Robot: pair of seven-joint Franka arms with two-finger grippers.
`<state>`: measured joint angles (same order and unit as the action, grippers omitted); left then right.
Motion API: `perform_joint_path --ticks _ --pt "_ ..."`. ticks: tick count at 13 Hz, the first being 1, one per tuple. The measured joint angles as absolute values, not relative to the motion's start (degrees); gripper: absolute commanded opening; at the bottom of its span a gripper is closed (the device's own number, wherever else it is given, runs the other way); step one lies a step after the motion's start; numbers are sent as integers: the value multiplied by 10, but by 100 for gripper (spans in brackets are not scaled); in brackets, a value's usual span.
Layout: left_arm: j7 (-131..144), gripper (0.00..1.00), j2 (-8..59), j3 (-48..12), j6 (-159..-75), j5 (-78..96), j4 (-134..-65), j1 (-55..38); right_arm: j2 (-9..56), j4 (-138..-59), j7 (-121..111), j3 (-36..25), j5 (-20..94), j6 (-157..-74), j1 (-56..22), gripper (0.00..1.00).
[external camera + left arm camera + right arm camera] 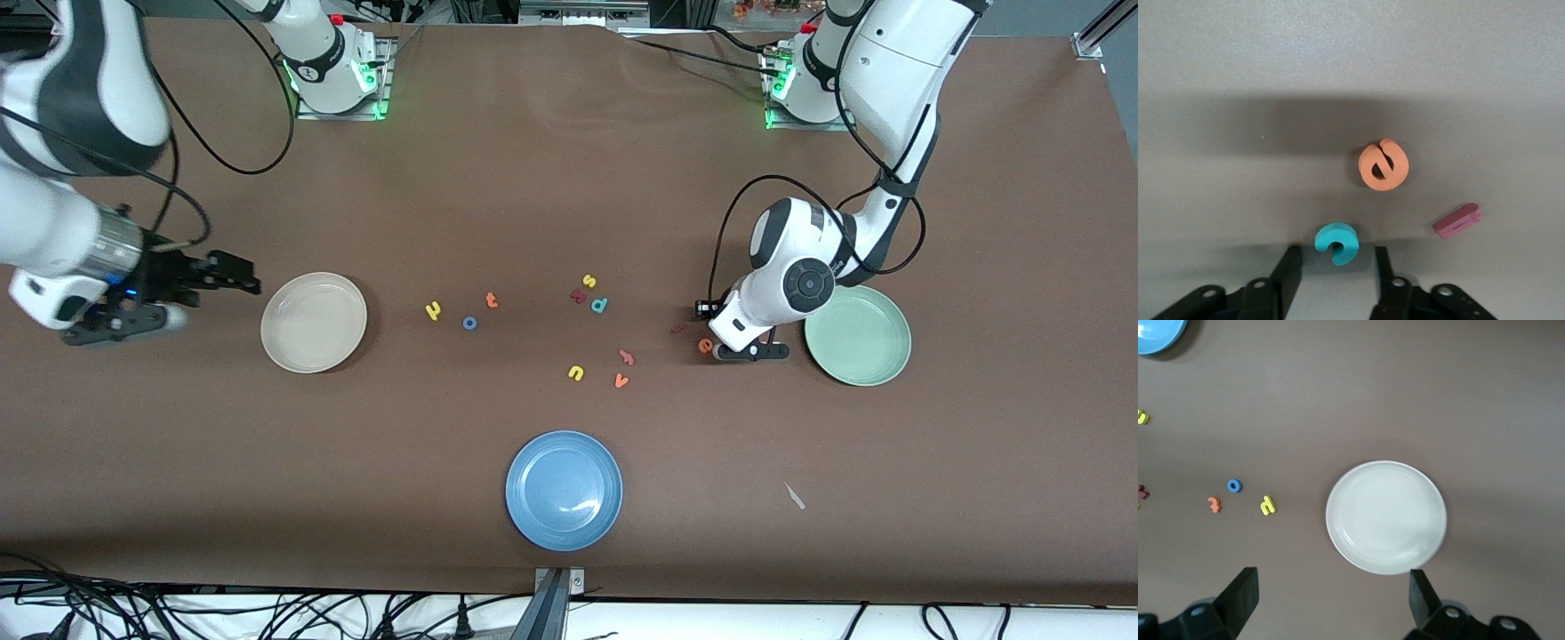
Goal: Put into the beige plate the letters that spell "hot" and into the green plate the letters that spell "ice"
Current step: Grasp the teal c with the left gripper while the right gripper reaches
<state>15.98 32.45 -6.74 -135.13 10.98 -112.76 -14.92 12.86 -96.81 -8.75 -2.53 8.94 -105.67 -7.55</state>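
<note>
A brown tabletop [569, 178] carries scattered foam letters. The left pincer [1333, 267] is low beside the green plate [859, 335], at its nine o'clock, fingers straddling the teal c [1337, 243], not clenched; the arm hides that letter from the front. Orange e [1383, 165] and dark red i [1458, 221] lie just beside. The right pincer [1331, 593] moves, released, near the beige plate [313, 322], its fingertips in view. Yellow h [433, 310], blue o [469, 324] and orange t [491, 300] rest mid-table.

My left gripper [1333, 267], low over the bare brown table [1238, 80]: two black fingers [1286, 277] parted, the teal c [1337, 243] lying between their tips, a gap showing on each side. Orange e [1383, 165] flat on the table near it. Dark red i [1458, 221] beside the e, apart from both
</note>
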Motion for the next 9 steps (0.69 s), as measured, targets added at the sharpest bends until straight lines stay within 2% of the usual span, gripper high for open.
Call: perform_joint_path --ticks 6,9 --pt "167 28 325 -66 -1351 110 -1128 -149 143 -1028 -34 60 89 -1123 -77 100" --pt "168 16 325 -66 -1351 110 -1128 -149 161 -1057 9 93 80 -1183 -76 100"
